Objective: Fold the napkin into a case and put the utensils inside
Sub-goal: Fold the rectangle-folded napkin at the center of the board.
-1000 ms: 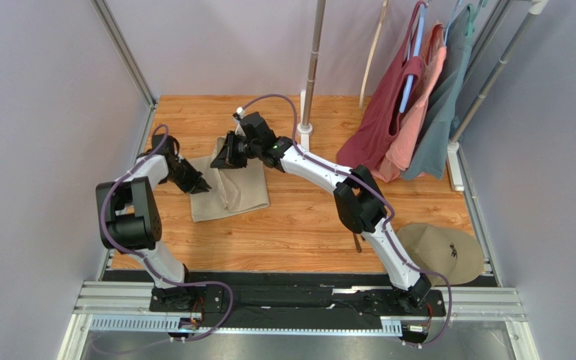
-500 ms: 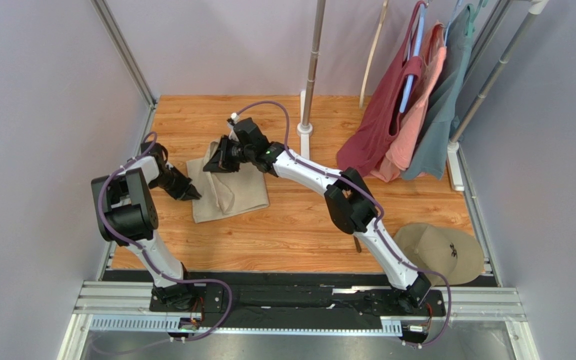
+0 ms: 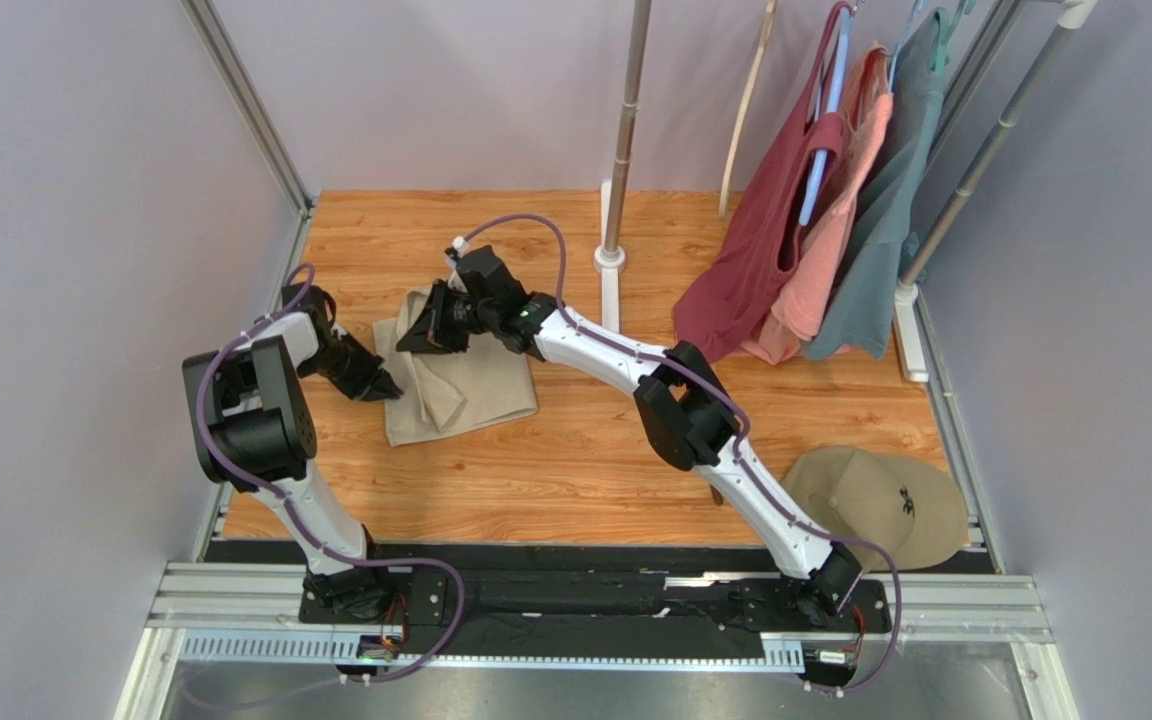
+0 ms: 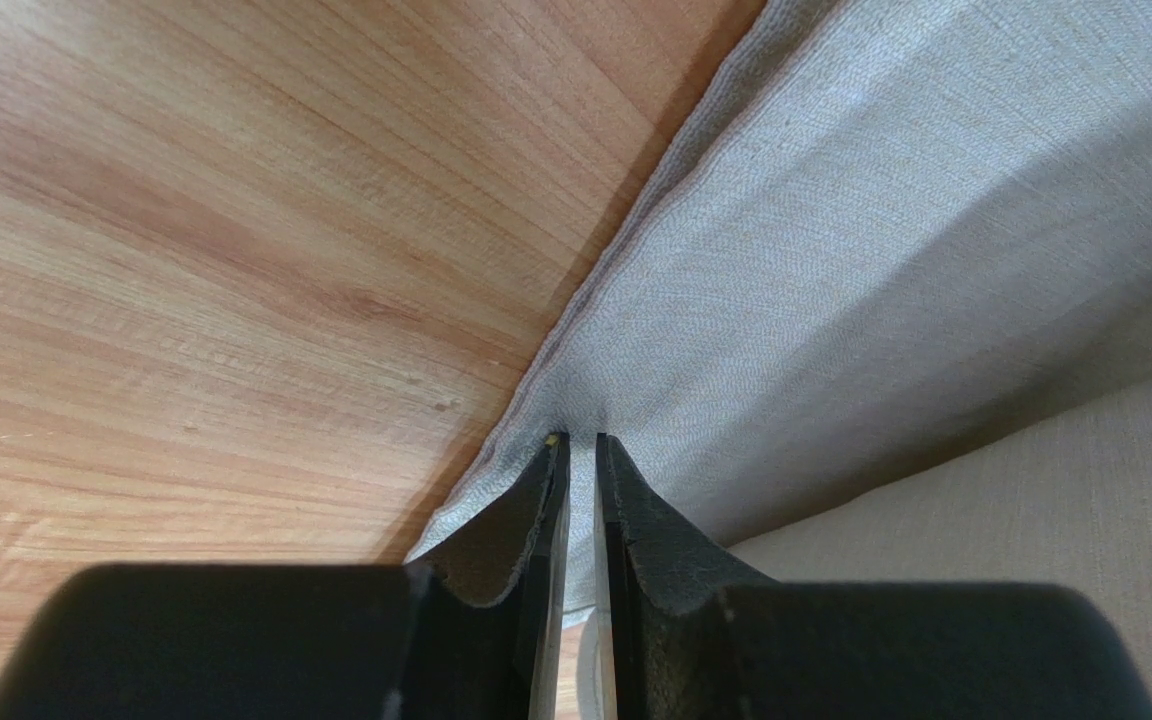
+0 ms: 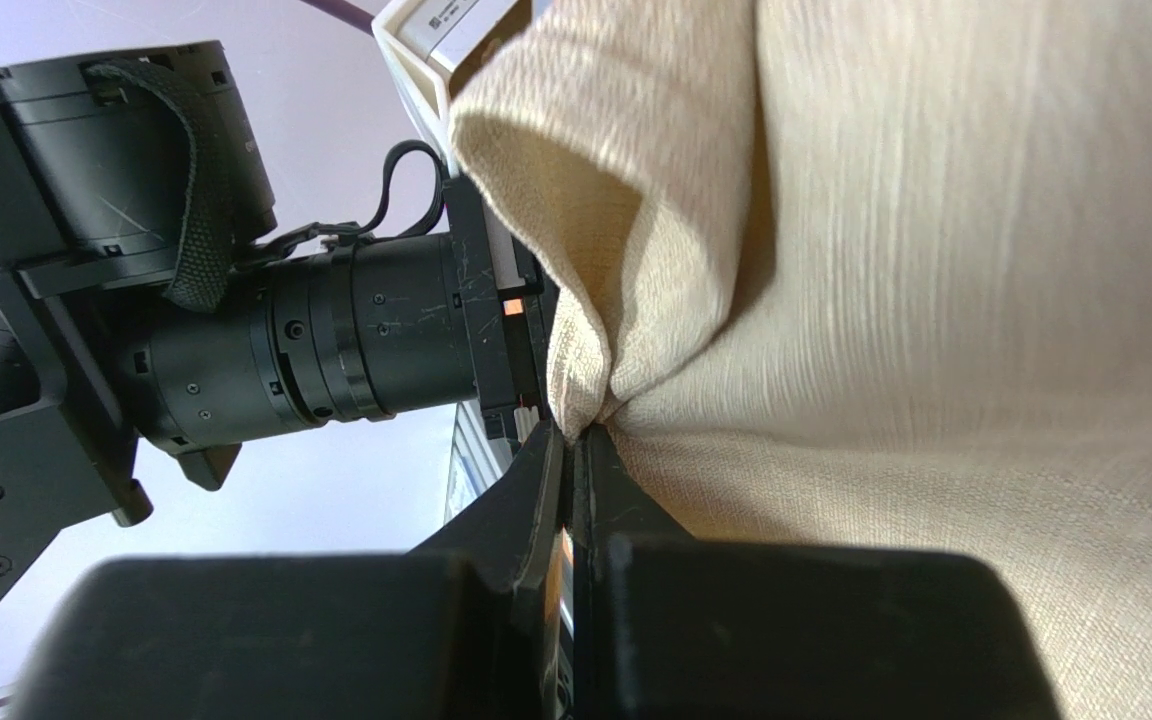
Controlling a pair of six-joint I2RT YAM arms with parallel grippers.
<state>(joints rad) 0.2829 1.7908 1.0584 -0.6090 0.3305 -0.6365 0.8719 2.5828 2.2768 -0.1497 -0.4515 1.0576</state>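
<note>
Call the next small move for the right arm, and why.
Probably carry the right gripper across toward the left gripper and lower it, laying the flap down. The right is shut on a raised fold of the napkin, and the left rests on its left edge low over the table, so the fold looks unfinished.

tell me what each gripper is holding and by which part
Only the right holds the napkin: left gripper just rests on its left edge, right gripper pinches a raised fold near the far edge.
</note>
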